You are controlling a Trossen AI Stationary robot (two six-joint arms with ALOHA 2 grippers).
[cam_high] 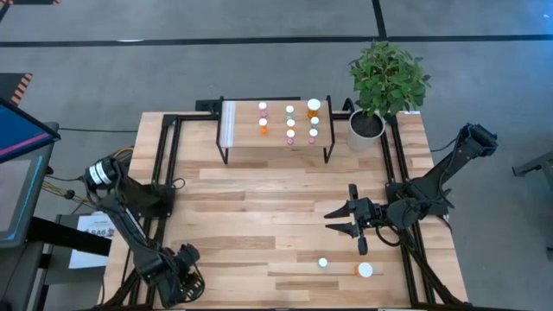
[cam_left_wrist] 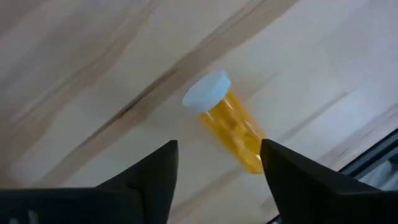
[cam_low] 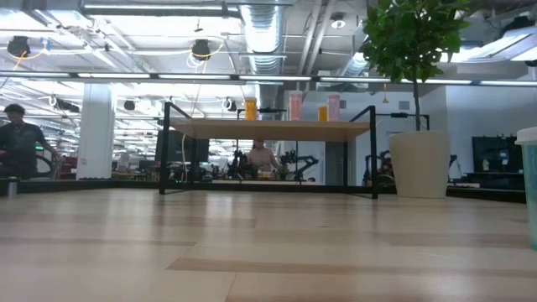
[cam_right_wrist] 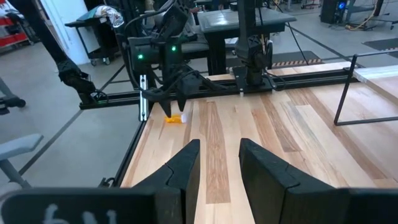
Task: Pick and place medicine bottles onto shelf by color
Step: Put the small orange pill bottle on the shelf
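Observation:
An orange medicine bottle (cam_left_wrist: 235,130) with a white cap lies on its side on the table near the near-left corner. My left gripper (cam_right_wrist: 175,109) hangs just above it, pointing down, open, one finger on each side of the bottle; in the high view the gripper (cam_high: 183,275) hides it. Several bottles (cam_high: 290,123) stand upright on the shelf (cam_high: 242,130) at the far edge. Two more bottles (cam_high: 322,262) (cam_high: 364,269) are on the table near the front right. My right gripper (cam_high: 339,221) waits open and level above the table's right half, holding nothing.
A potted plant (cam_high: 384,82) in a white pot (cam_high: 366,126) stands right of the shelf. Black frame rails (cam_high: 164,173) run along the table's left and right sides. Bare wood (cam_high: 259,207) lies between the shelf and the grippers. People show in the room behind.

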